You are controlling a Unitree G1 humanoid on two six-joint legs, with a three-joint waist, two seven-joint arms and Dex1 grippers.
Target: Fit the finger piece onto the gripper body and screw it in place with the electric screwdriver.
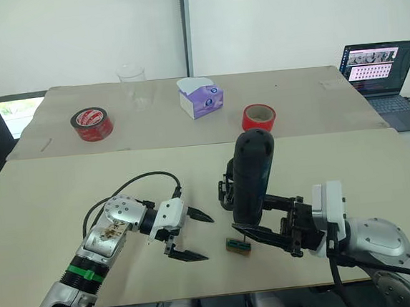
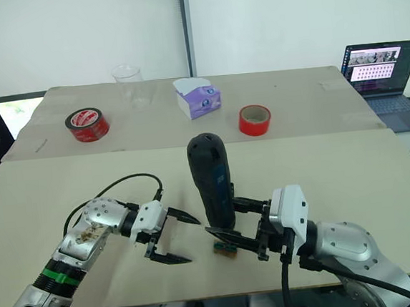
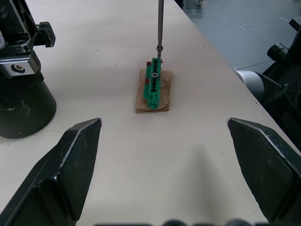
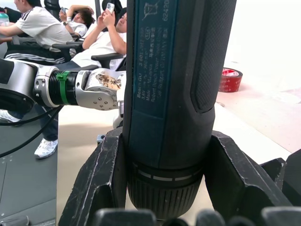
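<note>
The left hand [image 1: 190, 235] hovers low over the surface [image 1: 65, 201] with its two black fingers spread wide and nothing between them, pointing toward the small green tray [image 3: 153, 84] just beside it. That emptiness is a risk in my judgement: nothing steadies the tray, so it could skid or tip if the bit presses off-centre. Next along, the electric screwdriver [image 2: 212, 181] stands nearly upright, its thin metal bit [image 3: 160, 23] coming down onto the far end of the tray, apparently at a screw seated there. The gripper body [image 1: 227, 192] sits on the surface just behind the screwdriver, largely hidden by it; the finger piece I cannot pick out. Furthest right, the right hand [image 2: 234, 241] is clenched around the screwdriver's lower barrel. Held so low, the tall tool could lean, and a tilted bit would likely slip off the screw or drop it.
</note>
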